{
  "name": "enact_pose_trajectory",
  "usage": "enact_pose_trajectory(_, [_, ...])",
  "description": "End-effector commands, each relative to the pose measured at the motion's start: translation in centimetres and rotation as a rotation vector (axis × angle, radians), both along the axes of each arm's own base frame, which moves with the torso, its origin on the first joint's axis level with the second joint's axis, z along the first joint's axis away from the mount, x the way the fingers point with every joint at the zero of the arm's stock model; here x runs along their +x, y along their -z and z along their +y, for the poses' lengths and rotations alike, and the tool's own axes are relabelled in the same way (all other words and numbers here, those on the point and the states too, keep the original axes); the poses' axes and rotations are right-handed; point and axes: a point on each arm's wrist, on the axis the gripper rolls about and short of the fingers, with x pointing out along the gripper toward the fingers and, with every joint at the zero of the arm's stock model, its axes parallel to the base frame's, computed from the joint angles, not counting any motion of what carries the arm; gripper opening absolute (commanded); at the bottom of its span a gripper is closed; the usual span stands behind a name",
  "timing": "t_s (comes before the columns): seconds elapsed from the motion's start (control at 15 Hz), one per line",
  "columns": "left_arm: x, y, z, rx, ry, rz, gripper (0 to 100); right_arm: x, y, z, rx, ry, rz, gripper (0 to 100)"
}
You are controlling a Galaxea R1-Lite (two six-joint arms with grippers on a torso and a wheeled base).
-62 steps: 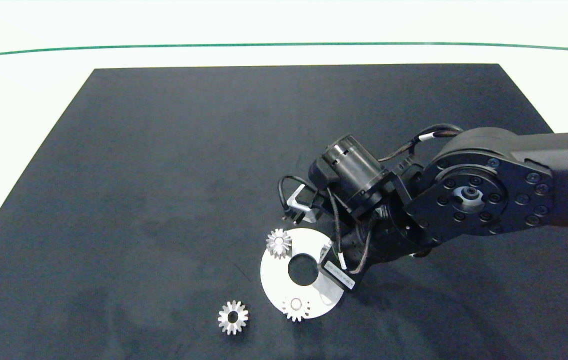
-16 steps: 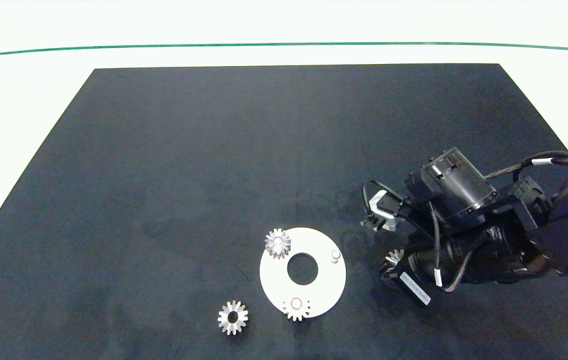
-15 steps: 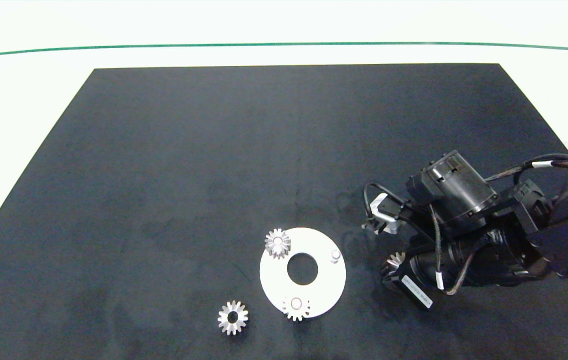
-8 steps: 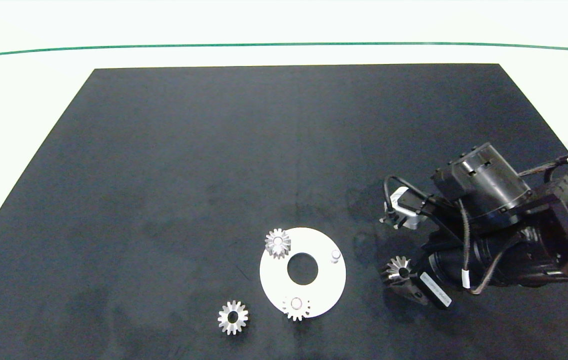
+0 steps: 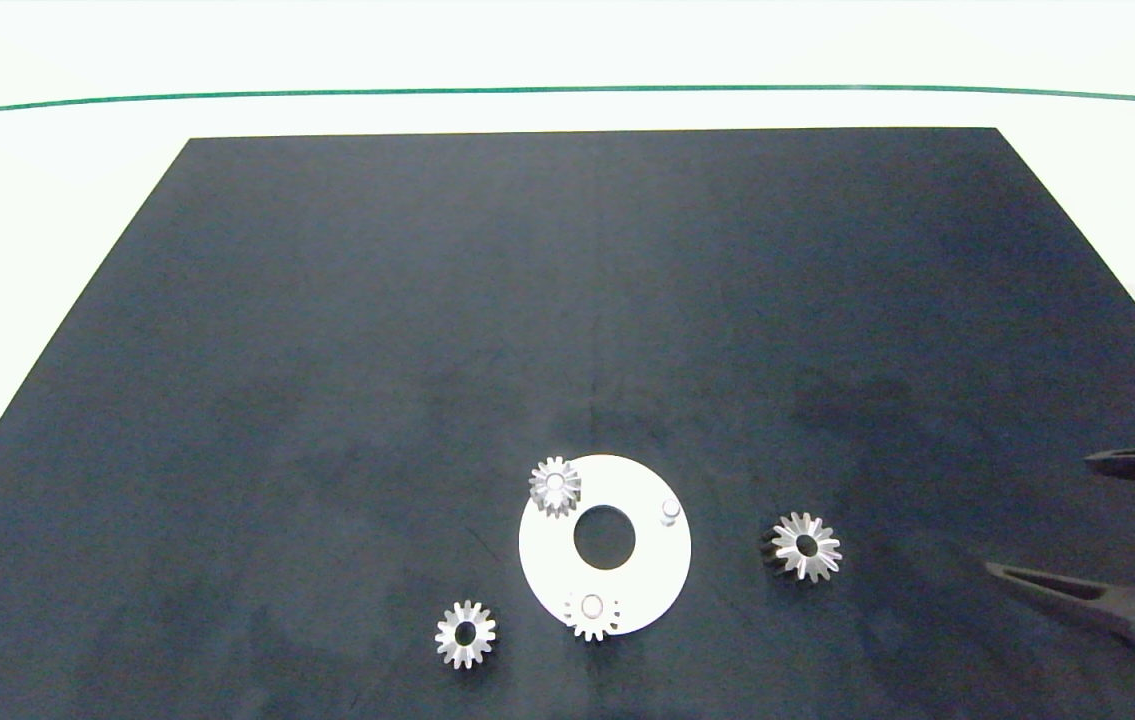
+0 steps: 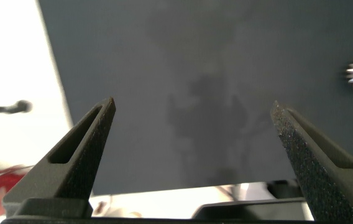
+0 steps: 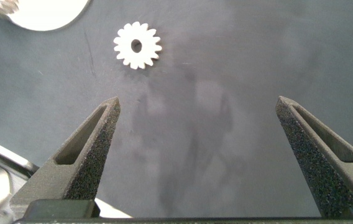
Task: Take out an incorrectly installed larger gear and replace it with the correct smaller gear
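The black mat (image 5: 427, 350) covered most of the table, and the white disc plate (image 5: 547, 560) lay near its front edge. The right gripper (image 5: 1077, 525) sat at the mat's right edge, fingers spread wide and holding nothing. The left gripper (image 6: 192, 143) was just inside the mat's left edge, likewise spread and empty. The larger gear (image 5: 805, 546) lay flat on the mat, just right of the plate and apart from it; in the right wrist view it showed as a lone toothed wheel (image 7: 137, 45) beyond the fingers. The smaller gear (image 5: 465, 634) lay loose on the mat, left of the plate's front edge. Judgement: removal looked done; the step in hand was fetching the loose gear. The gripper should come straight down over it, close across the teeth evenly, keep it level, then line the hole over the bare peg (image 5: 670, 510) before release. Count: one plate; one peg uncovered; one larger gear; three small gears, two seated on the plate (image 5: 555, 486) (image 5: 592, 614) and one loose; two grippers.
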Motion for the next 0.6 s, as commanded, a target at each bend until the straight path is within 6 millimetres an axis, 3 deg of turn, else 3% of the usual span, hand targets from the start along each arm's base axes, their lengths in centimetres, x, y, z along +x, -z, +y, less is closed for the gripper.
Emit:
enact_pose_trajectory(0.07, [2.1,0.1,-2.2,-0.070,0.214,0.022,100,-5.4,-1.1,-3.7,0.136,0.042,-0.163,100])
enact_pose_trajectory(0.27, [5.3,1.3,-5.1,-0.069,0.310,0.149,100,-5.5,-2.2,-3.7,0.167,0.038,-0.232,100])
enact_pose_trajectory(0.4, [6.4,2.5,-7.6,-0.099,0.366,0.233,100,-5.8,-2.4,-3.9,0.159,0.028,-0.257,100])
enact_pose_trajectory(0.6, [8.2,6.3,-13.8,0.079,0.370,0.223,100,-6.0,-2.6,-4.0,0.161,0.025,-0.273,100])
